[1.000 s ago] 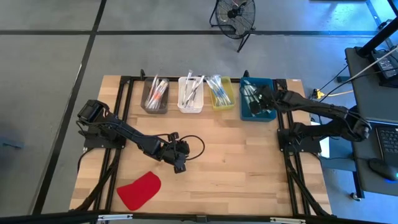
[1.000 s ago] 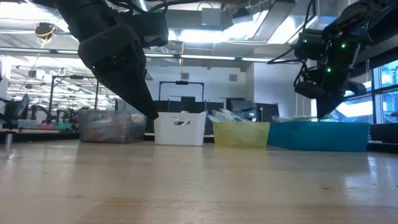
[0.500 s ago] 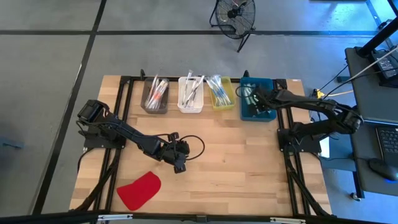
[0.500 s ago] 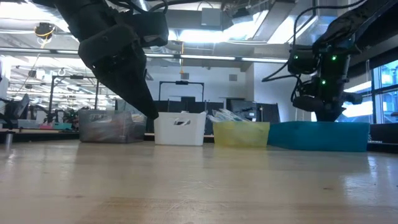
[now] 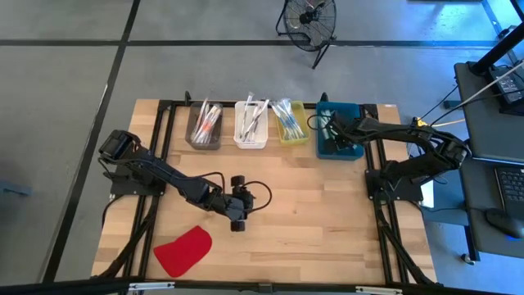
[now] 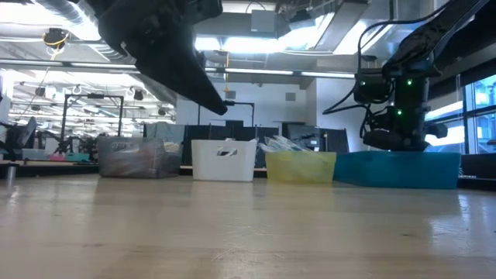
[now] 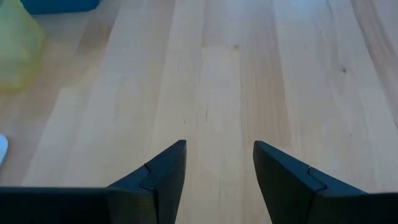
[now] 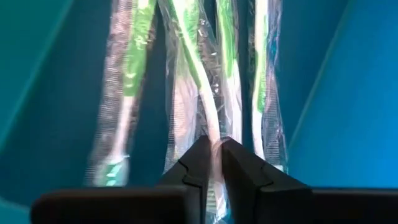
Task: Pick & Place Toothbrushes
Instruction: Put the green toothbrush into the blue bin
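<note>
Left claw (image 7: 217, 163): fingers spread, nothing between them, hovering over mid tabletop, arm stretched low from the left edge. Right claw (image 8: 214, 163): fingers nearly closed, arm bent inward at the far right.

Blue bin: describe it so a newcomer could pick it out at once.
Along the far edge of the wooden table stands a row of four bins. The blue bin is the end one on the right arm's side, beside the yellow bin. It alone has the right gripper inside, among green-handled wrapped toothbrushes.
</note>
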